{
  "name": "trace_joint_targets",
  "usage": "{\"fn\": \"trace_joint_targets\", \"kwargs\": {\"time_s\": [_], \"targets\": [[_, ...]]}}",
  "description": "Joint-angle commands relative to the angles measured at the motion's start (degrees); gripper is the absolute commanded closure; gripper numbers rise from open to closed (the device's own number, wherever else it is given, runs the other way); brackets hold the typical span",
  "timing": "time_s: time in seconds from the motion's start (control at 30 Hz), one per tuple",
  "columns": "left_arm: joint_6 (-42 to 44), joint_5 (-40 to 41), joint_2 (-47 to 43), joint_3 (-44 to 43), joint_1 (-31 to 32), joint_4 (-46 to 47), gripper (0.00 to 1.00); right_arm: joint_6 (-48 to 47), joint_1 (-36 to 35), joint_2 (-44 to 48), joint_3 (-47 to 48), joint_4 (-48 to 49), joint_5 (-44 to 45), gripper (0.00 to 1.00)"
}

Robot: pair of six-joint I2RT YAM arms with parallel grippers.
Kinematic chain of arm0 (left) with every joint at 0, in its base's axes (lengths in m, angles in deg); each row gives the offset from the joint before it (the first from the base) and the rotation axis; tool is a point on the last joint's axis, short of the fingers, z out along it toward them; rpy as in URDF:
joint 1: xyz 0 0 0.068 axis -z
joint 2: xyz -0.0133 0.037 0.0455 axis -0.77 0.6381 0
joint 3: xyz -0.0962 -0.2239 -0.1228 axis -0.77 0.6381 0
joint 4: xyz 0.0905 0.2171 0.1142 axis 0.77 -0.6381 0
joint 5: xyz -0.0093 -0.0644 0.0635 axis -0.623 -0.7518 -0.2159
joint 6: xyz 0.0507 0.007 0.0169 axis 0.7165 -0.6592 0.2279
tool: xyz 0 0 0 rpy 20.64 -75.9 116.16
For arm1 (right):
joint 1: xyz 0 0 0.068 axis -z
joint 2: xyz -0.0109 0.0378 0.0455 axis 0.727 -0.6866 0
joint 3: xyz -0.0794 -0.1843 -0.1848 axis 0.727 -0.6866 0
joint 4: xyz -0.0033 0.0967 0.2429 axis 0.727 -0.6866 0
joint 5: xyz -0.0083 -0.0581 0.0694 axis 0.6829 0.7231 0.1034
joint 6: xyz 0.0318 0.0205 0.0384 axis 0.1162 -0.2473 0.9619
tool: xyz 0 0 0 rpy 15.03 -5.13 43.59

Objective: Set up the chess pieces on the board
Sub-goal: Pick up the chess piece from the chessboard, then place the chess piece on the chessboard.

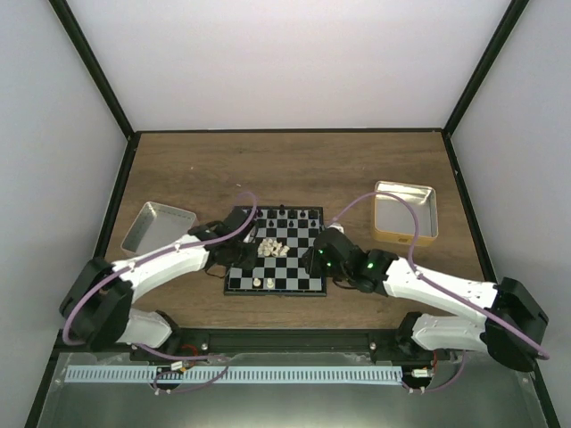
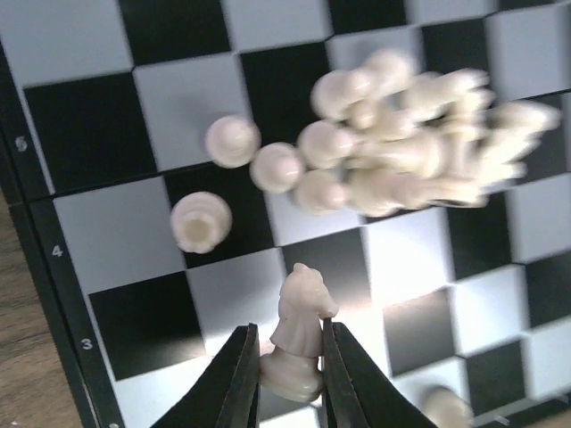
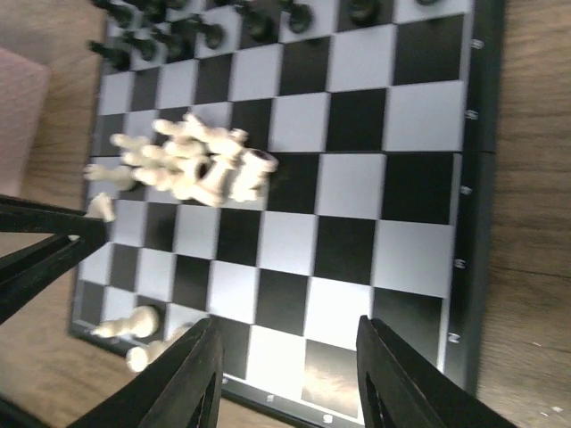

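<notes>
The white knight [image 2: 302, 308] is held tipped over between the dark fingers [image 2: 239, 379] of my left end effector [image 2: 289, 346], which pinches it low on the body from both sides. I cannot tell whether it touches the board [image 2: 169, 116]. It sits over the squares beside the edge numbers 3 and 4. Just beyond it stand three single pawns [image 2: 232, 141]. Past those, the cream chess pieces [image 2: 410, 152] lie in a blurred, tumbled heap near the board's middle.

My left arm bends out from its base at the near left. Its forearm sweeps right until the wrist hangs over the board's left half. My right arm mirrors it from the near right and stops at the board's right edge.

My right end effector [image 3: 290, 366] is spread wide, with only the near-right squares between its jaws. Its camera shows what my left wrist view misses: black pieces [image 3: 205, 27] ranked along the far edge, and two cream ones near the near-left corner.

Only the top view takes in the whole desk [image 1: 294, 160], with the silver tray [image 1: 158, 226] left of the board and the gold-rimmed tin [image 1: 406, 212] to its right, both well apart from it.
</notes>
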Motion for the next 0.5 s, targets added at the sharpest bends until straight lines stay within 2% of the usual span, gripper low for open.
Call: {"fn": "trace_joint_targets", "kwargs": {"time_s": [0.0, 0.13, 0.23, 0.47], "targets": [[3.6, -6.7, -7.8, 0.5, 0.0, 3.6, 0.91, -5.6, 3.3, 3.5, 3.1, 6.7, -11.1, 0.57], [6.9, -14.2, -12.9, 0.7, 0.1, 8.5, 0.91, -8.4, 8.9, 4.5, 4.3, 11.6, -28.1, 0.57], [9.9, -19.4, -16.8, 0.6, 0.4, 13.3, 0.91, -9.2, 10.9, 3.8, 6.7, 13.4, -36.4, 0.56], [15.9, -26.5, -21.2, 0.4, 0.4, 20.7, 0.92, -10.0, 11.7, 3.1, 12.5, 10.6, -40.3, 0.56]]}}
